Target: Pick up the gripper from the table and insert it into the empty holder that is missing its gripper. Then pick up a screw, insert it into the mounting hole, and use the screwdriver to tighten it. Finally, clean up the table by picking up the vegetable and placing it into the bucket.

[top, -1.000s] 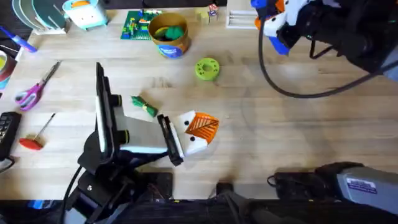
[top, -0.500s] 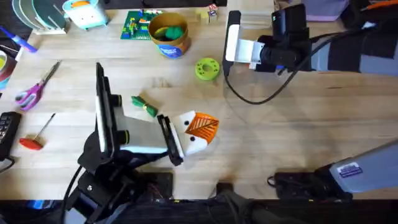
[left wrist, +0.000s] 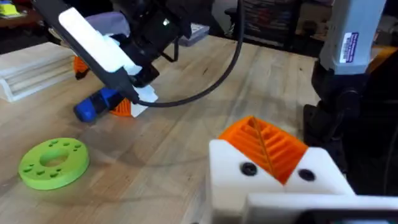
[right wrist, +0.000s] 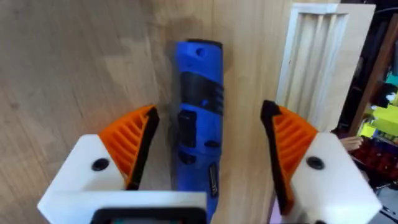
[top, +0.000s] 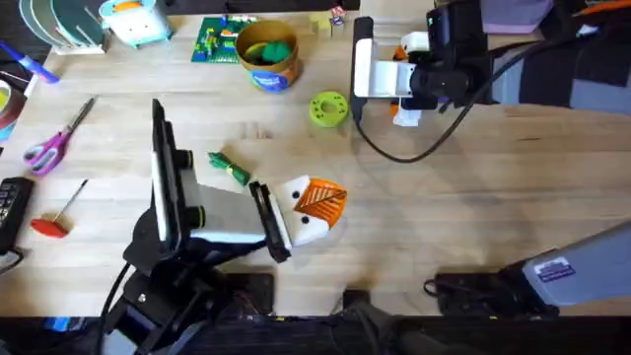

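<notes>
Pale plank table [top: 473, 197] underneath, clutter along its far edge. At the far right, right gripper [top: 406, 81] low over the wood, white fingers [right wrist: 93, 168] with orange ribbed pads spread wide apart. Straddles the screwdriver [right wrist: 198, 118], blue and chunky, flat on the table lengthwise between the pads. Leaves a gap of bare wood on either side, touching neither pad. Just beside it, a pale grooved wooden block [right wrist: 317, 68]. From the left wrist view, same screwdriver [left wrist: 93, 107] under the dark wrist and its looping black cable [left wrist: 205, 87].

Near the front, left arm [top: 163, 197] along the table, ending in the holder [top: 268, 222], a black bar with a white body behind it. Pressed against that bar, the gripper [top: 314, 207], white wedge, orange ribbed face up; two dark screw heads on its white base in the left wrist view [left wrist: 267, 162]. No telling whether fastened or only seated. No telling either whether the left gripper [top: 284, 215] stands open or closed.

Just beyond the holder, the vegetable [top: 229, 168], green and leafy, on bare wood, clear of everything. Farther back, lime-green disc [top: 328, 108], near the right gripper. At the far edge, the bucket [top: 268, 54], upright, green and yellow contents inside. Off to the left, purple-handled scissors [top: 54, 138] and a thin red-handled tool [top: 59, 212], well apart from the rest.
</notes>
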Robot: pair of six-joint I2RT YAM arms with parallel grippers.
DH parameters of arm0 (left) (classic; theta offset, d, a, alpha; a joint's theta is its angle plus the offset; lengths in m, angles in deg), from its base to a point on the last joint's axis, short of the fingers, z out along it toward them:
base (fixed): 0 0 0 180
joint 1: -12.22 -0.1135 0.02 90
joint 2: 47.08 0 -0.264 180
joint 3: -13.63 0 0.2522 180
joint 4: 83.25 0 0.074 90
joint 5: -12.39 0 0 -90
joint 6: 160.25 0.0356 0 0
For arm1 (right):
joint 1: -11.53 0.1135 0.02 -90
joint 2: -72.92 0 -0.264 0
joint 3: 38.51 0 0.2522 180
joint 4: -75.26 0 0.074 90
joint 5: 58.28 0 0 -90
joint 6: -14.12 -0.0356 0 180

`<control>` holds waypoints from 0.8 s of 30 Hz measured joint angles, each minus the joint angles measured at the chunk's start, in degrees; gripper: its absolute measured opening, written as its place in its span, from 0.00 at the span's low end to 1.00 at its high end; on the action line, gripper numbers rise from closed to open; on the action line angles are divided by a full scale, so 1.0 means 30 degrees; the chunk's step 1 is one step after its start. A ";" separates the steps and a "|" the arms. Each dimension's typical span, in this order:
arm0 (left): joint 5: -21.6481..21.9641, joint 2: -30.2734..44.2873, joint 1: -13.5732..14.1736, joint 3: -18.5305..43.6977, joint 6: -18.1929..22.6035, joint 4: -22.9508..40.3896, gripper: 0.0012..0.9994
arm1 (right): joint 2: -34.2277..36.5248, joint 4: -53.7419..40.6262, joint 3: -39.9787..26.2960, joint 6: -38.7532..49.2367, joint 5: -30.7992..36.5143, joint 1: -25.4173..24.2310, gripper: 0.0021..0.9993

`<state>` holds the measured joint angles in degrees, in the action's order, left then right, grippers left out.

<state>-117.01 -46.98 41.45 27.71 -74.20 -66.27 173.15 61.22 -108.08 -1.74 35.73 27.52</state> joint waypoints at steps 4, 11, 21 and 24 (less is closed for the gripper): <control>0.0007 0.0000 0.0000 0.0000 0.0000 0.0000 0.01 | -0.0054 -0.0324 -0.0046 -0.0041 0.0211 0.0108 0.99; 0.0001 0.0000 0.0000 0.0000 0.0007 0.0000 0.03 | -0.0459 -0.0940 0.0059 -0.2670 0.2592 0.1451 0.99; 0.0007 0.0000 0.0000 0.0000 -0.0002 0.0000 0.06 | -0.5332 -0.2667 0.0245 -1.2532 0.3443 0.2346 0.99; 0.0015 0.0000 -0.0003 0.0000 0.0000 -0.0004 0.08 | -0.7500 -0.3564 0.0245 -1.5041 0.2920 0.2346 0.99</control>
<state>-116.97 -46.98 41.44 27.71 -74.20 -66.28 150.66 50.53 -107.34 -46.86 44.49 34.55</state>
